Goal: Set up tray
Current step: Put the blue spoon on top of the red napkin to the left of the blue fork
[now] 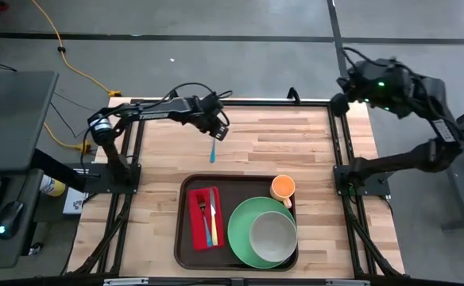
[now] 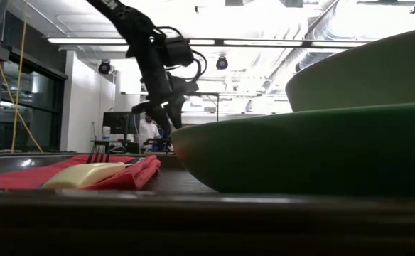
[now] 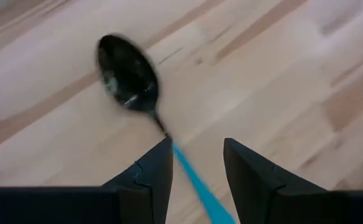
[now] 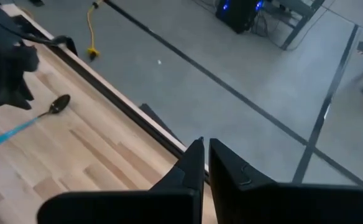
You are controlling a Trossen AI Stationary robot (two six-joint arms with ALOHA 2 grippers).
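Note:
A spoon [image 1: 214,149] with a dark bowl [image 3: 127,74] and a blue handle [image 3: 197,183] lies flat on the wooden table, beyond the tray. My left gripper [image 1: 218,132] hangs over it, open and pointing steeply down. Its fingers [image 3: 153,171] stand on either side of the handle, and I see no touch. The dark brown tray [image 1: 183,238] sits at the table's near edge. My right gripper [image 1: 337,102] is shut and empty, raised over the table's far right corner [image 4: 205,144].
The tray holds a red napkin [image 1: 204,218] with a fork and a knife on it, a green plate [image 1: 240,238] with a pale bowl [image 1: 273,237] on it, and an orange cup [image 1: 283,187]. Bare wood lies around the spoon.

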